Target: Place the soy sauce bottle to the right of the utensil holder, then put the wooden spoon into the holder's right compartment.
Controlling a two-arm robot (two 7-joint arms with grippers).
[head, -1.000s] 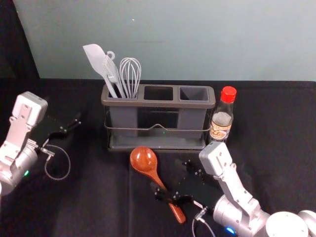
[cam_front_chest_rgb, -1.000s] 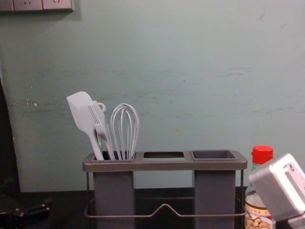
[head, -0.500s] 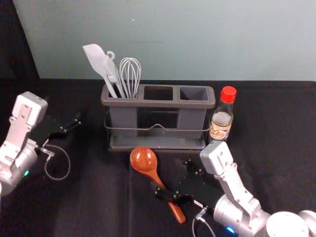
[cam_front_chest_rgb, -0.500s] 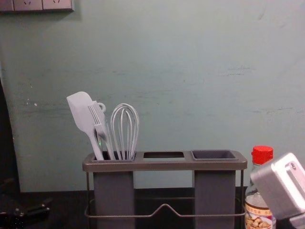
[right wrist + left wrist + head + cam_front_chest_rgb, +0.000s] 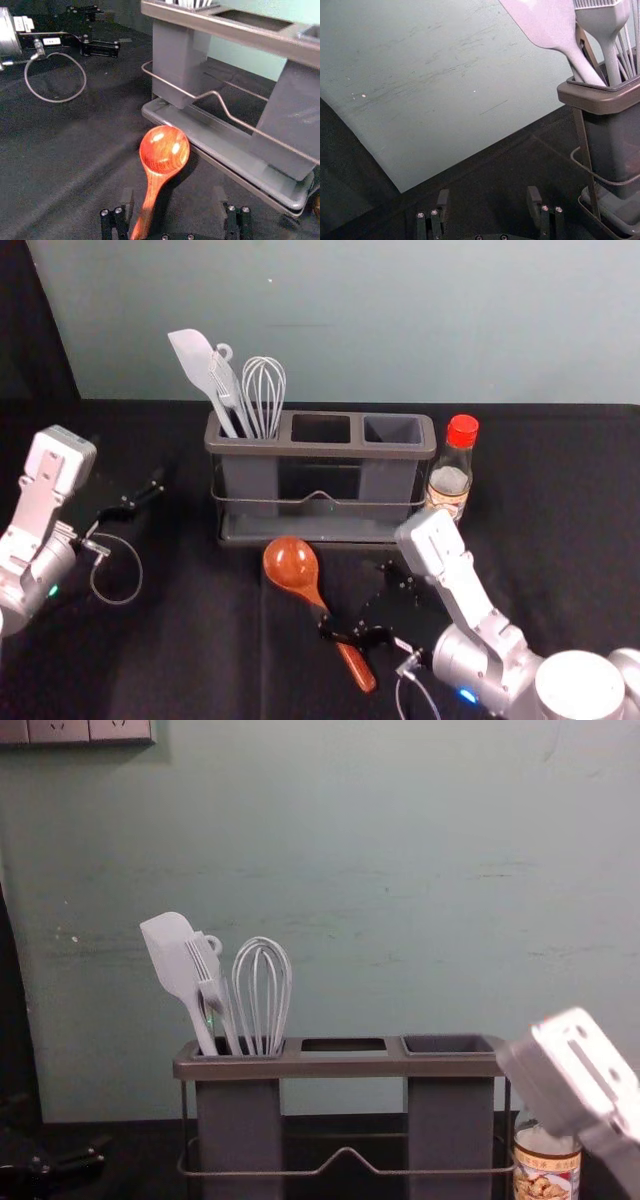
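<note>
The wooden spoon (image 5: 292,565) lies on the black cloth in front of the utensil holder (image 5: 320,449), bowl toward it. My right gripper (image 5: 354,598) is over the spoon's handle, one finger crossing above it. In the right wrist view, my right gripper (image 5: 173,195) stands open, the spoon (image 5: 164,150) nearer one finger and not held. The soy sauce bottle (image 5: 450,480) stands upright against the holder's right side; my right arm hides its cap in the chest view. My left gripper (image 5: 130,505) is idle at the left; in its wrist view the left gripper (image 5: 488,196) is open.
A spatula (image 5: 172,960), a fork-like utensil and a whisk (image 5: 262,990) stand in the holder's left compartment. The middle and right compartments hold nothing visible. A green wall (image 5: 350,320) rises behind the cloth-covered table.
My right arm has shifted slightly, its wrist moving left and up in the chest view across the bottle's red cap. The right gripper has moved a little. The spoon, bottle and left arm are unmoved.
</note>
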